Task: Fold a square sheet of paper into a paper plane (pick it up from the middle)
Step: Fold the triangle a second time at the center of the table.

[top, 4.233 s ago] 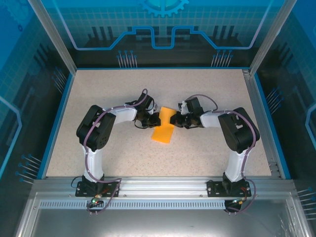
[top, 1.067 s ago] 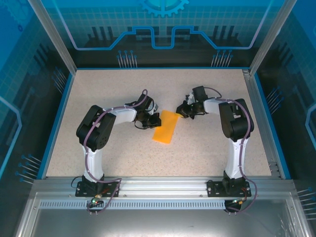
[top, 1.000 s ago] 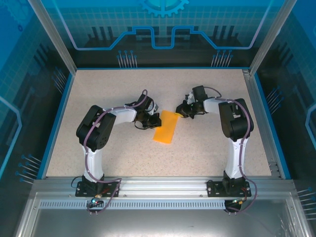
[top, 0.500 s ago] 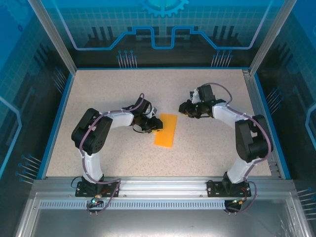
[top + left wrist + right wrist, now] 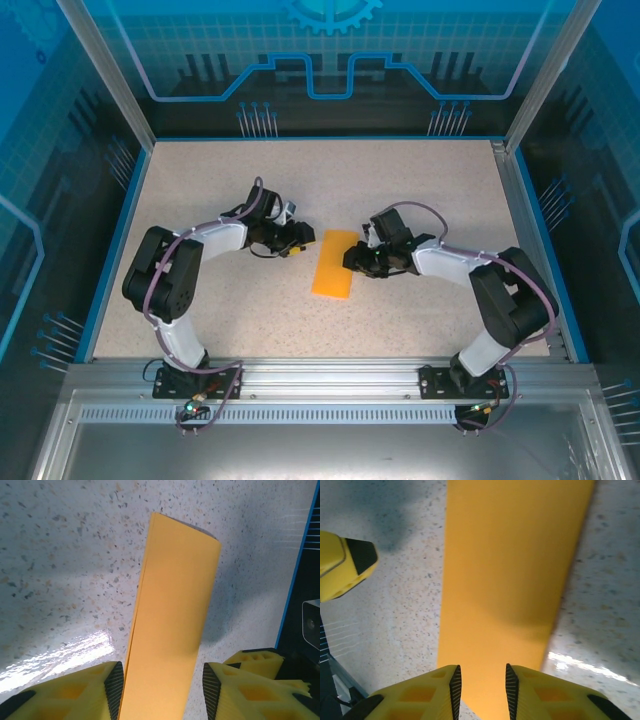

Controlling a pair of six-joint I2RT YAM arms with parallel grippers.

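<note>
While both pairs of jaws stand apart, square sheet of paper (image 5: pixel 335 264) lies between grippers.
Nearer: right gripper (image 5: pixel 351 261), at its long edge; left gripper (image 5: pixel 297 244) just beside opposite edge.

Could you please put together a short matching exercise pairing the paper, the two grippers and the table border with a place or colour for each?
Things:
1. paper
2. left gripper
3. right gripper
4. table border

Place or colour:
A. at the paper's right edge
B. blue
C. lying flat mid-table, folded into a long strip
D. just off the paper's left side

Pairs: 1-C, 2-D, 3-A, 4-B
</note>
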